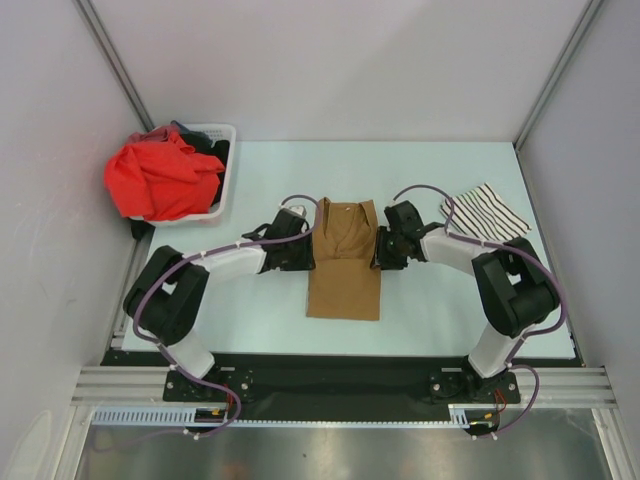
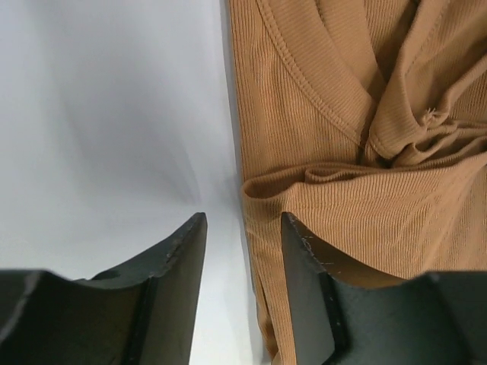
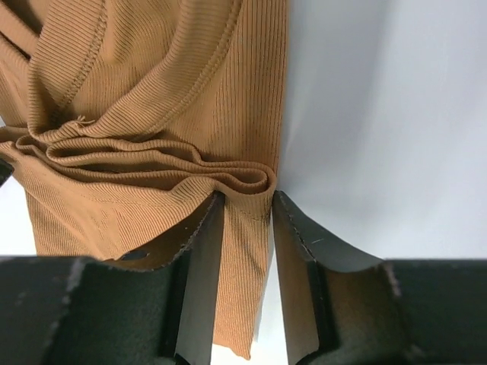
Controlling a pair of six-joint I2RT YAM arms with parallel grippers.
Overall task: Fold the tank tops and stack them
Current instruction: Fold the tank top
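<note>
The tan-brown tank top (image 1: 345, 260) lies lengthwise in the middle of the table, its upper part bunched into folds. My left gripper (image 1: 308, 250) is low at the top's left edge. In the left wrist view it (image 2: 243, 220) is open, and the edge of the tan top (image 2: 365, 114) runs between its fingers. My right gripper (image 1: 380, 250) is at the opposite edge. In the right wrist view it (image 3: 249, 196) stands narrowly open around the folded hem of the tan top (image 3: 152, 114), with a sliver of table showing beside the cloth. The striped tank top (image 1: 485, 210) lies folded at the back right.
A white laundry basket (image 1: 225, 135) stands at the back left with a red garment (image 1: 160, 178) heaped over it and a dark one behind. Enclosure walls close in the table on the left, right and back.
</note>
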